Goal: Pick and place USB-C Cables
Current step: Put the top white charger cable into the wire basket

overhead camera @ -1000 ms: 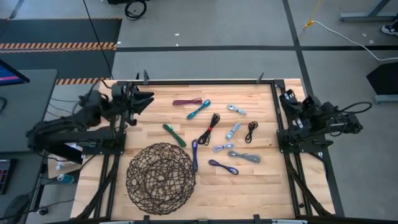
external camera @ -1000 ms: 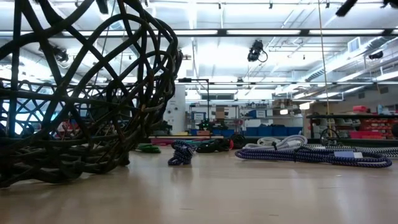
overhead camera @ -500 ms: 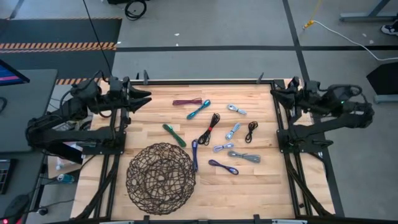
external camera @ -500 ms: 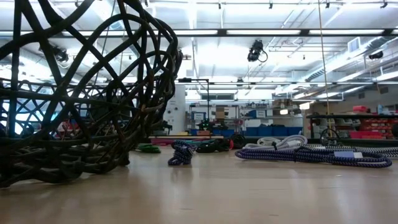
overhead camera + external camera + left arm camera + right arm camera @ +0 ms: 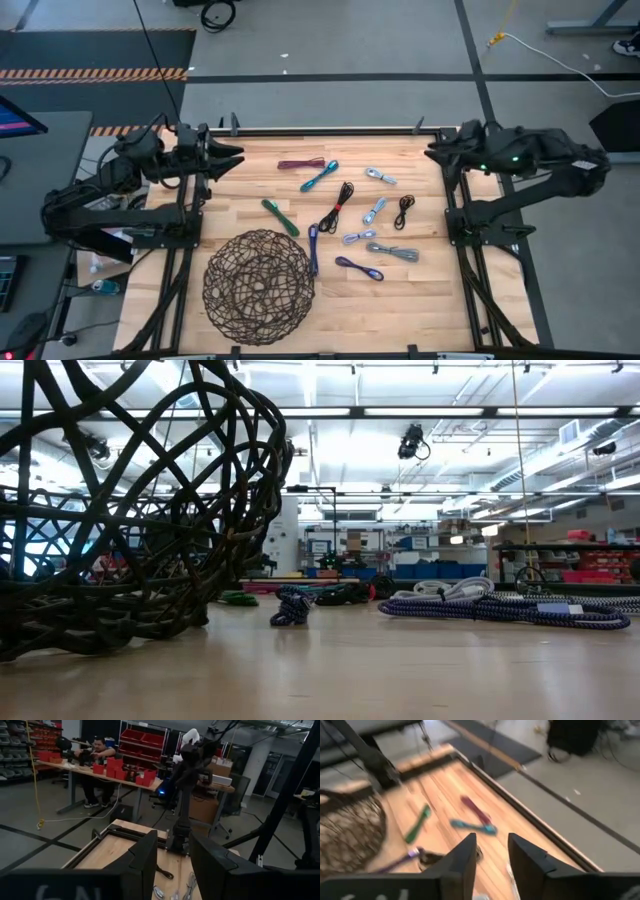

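Observation:
Several short coiled USB-C cables lie flat on the wooden table in the high view: maroon (image 5: 301,163), teal (image 5: 319,176), green (image 5: 281,217), two black (image 5: 338,200) (image 5: 403,210), light blue (image 5: 374,211), grey (image 5: 392,251) and purple (image 5: 359,268). My left gripper (image 5: 234,156) is open and hovers over the table's far left corner. My right gripper (image 5: 432,155) is open and hovers over the far right corner. In the right wrist view the open fingers (image 5: 491,862) look toward the maroon cable (image 5: 472,807) and teal cable (image 5: 470,826). Neither gripper touches a cable.
A large round dark wire-mesh basket (image 5: 259,286) stands at the table's near left and fills the left of the low view (image 5: 120,510). A black frame rims the table (image 5: 330,131). Bare wood lies near the right near corner. A person sits at a bench in the room behind (image 5: 97,750).
My right arm has unfolded and its gripper has swung from the right rail toward the table's left, out over the far right corner. My left gripper has lifted slightly at the far left corner. No cable has moved.

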Action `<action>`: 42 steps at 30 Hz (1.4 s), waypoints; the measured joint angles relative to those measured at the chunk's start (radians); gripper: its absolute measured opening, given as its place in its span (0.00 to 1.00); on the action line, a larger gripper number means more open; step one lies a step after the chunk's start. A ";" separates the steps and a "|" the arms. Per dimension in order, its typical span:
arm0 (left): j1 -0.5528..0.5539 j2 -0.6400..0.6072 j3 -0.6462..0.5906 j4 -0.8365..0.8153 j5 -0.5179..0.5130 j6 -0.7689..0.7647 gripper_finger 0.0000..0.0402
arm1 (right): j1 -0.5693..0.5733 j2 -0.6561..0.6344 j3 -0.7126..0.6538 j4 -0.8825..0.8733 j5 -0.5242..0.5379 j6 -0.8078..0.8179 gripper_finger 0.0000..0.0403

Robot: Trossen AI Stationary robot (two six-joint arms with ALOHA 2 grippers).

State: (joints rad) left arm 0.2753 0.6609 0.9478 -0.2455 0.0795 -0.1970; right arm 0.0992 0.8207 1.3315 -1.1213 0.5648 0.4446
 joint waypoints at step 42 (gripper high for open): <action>0.000 0.000 -0.002 -0.100 -0.132 0.003 0.30 | -0.019 0.403 -0.015 -0.410 -0.334 0.266 0.41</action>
State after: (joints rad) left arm 0.2756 0.6612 0.9463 -0.3453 -0.0523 -0.1944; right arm 0.0804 1.2236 1.3164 -1.5314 0.2309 0.7105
